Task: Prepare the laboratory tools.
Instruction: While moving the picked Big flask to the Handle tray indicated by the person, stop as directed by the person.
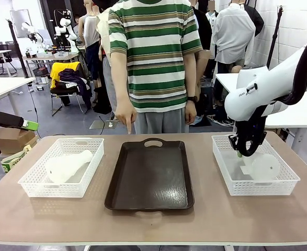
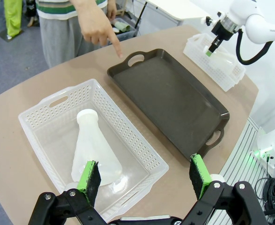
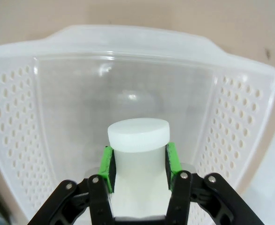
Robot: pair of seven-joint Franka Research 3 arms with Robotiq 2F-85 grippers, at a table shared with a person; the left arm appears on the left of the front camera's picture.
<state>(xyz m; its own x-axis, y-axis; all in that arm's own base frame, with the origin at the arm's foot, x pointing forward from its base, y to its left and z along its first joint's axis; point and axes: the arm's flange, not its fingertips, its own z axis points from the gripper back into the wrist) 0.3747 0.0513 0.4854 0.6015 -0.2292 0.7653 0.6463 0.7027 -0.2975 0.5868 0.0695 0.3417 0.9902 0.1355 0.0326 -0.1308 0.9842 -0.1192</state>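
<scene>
Worktop (image 1: 221,219): a dark brown tray (image 1: 150,172) is set in the middle, flanked by a left basket (image 1: 38,185) and a right basket (image 1: 263,187), both white lattice, with one frosted flask lying in each.
Front view: the right hand (image 1: 246,149) is seen lowered into the right basket, over the right flask (image 1: 260,166); the grip itself cannot be made out from here.
Right wrist view: the grip is shown close up. The green pads (image 3: 108,164) are pressed against both sides of the flask's neck, just below its white cap.
Left wrist view: the left hand (image 2: 143,173) is held above the near edge of the left basket, spread wide and holding nothing. The left flask (image 2: 92,150) is seen on its side in that basket, cap towards the far side.
Person (image 1: 153,57): stood at the far side, one index finger (image 1: 128,125) pointed down by the tray's far handle.
</scene>
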